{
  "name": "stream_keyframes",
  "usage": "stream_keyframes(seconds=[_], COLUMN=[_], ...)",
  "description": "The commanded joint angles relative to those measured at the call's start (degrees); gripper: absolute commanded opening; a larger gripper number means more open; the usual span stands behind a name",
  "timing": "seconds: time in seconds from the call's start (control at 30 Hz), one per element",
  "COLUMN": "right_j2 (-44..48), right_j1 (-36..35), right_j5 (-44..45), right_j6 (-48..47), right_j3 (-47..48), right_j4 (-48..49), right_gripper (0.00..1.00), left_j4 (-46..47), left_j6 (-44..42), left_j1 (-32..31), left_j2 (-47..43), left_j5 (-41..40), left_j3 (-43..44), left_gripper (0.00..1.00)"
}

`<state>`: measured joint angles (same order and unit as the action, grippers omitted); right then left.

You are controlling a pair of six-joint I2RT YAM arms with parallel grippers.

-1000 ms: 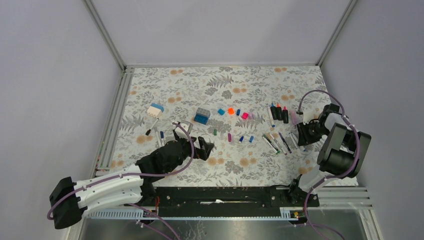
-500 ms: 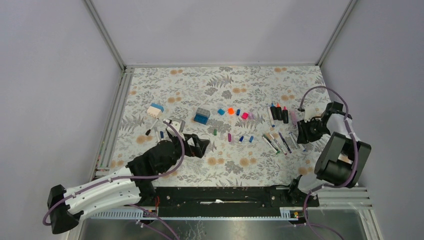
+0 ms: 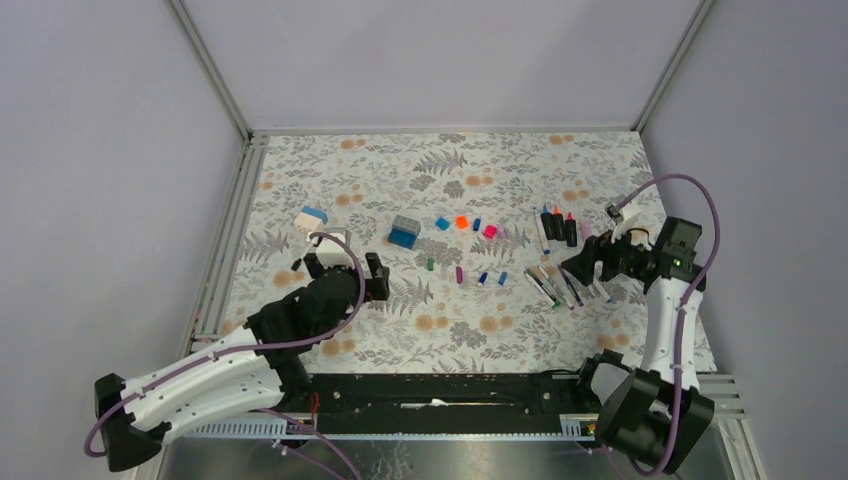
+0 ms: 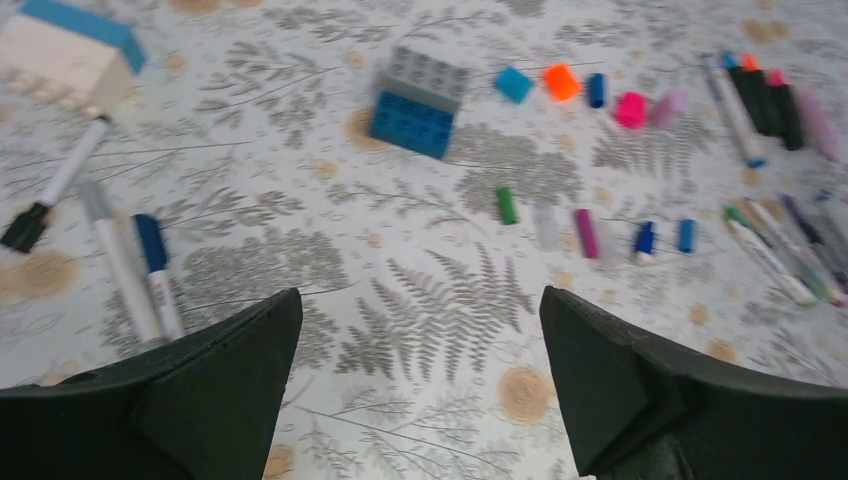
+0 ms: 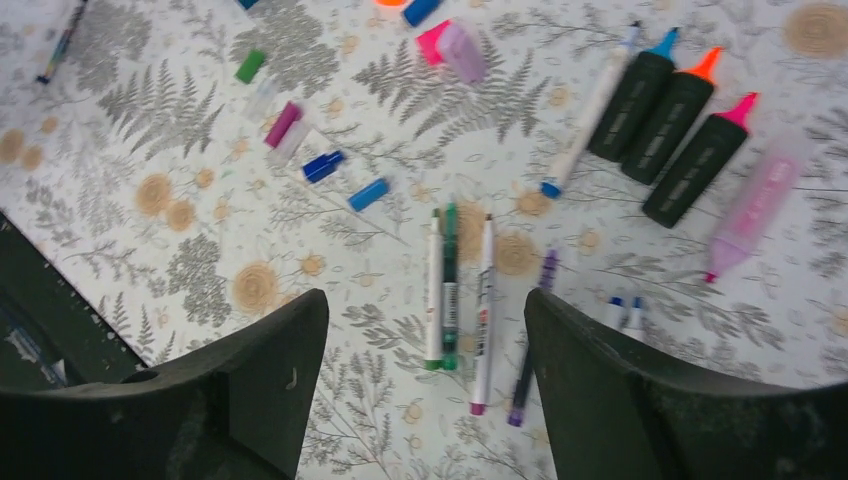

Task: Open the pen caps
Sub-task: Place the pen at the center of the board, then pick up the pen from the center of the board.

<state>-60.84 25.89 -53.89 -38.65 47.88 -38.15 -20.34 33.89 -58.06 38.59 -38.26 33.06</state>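
Pen caps (image 3: 461, 222), small plastic, in blue, orange, pink, green and purple: lying loose in two short rows on the middle of the fern-patterned counter (image 3: 480, 170). They are sitting between the blue-and-grey studded brick (image 3: 404, 232) and the three black highlighters (image 3: 557, 228), whose coloured tips are showing bare.

Thin white pens (image 5: 483, 300): lying side by side beneath the right gripper (image 5: 425, 310), apparently uncapped already.

Right gripper: hanging above those pens, jaws standing wide, gripping nothing.

Left gripper (image 4: 418, 310): hovering over bare counter, jaws spread fully, gripping nothing.

Blue-capped white pen (image 4: 155, 270) and black-capped white pen (image 4: 55, 195): lying off to the left gripper's left, with a grey-ended pen (image 4: 110, 250) between them. All three appear to be wearing their caps still.

Step in hand, as judged: both arms are sitting between pens, with no barrel taken up. Most of the job is looking done, with the left-hand group remaining.

Next move, as judged: the left gripper is needing to swing left, drop and close across one barrel. It is then needing to carry that pen toward the middle, since the right gripper is standing well apart. From there the right gripper is needing to pinch the cap alone and pull straight along the barrel.
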Motion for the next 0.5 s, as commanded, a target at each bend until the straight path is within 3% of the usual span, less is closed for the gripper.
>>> stream_keyframes(seconds=[0.0,0.23,0.47], right_j2=[5.74,5.46,6.33], right_j1=[-0.05,-0.05,-0.05], right_j5=[-9.15,-9.55,-8.52], right_j6=[5.5,5.48,3.76], right_j3=[-7.38,-7.09,-6.82], right_j4=[8.56,8.46,7.04], right_gripper=[0.81,0.85,0.85], left_j4=[-7.14,-3.13,-3.4], left_j6=[3.06,3.41,11.49], left_j1=[5.56,23.76,30.19], left_j2=[1.82,5.31,16.05], left_j5=[-3.41,10.12,14.39], left_j3=[2.63,-1.2,-3.01], left_gripper=[0.99,0.99,0.95])
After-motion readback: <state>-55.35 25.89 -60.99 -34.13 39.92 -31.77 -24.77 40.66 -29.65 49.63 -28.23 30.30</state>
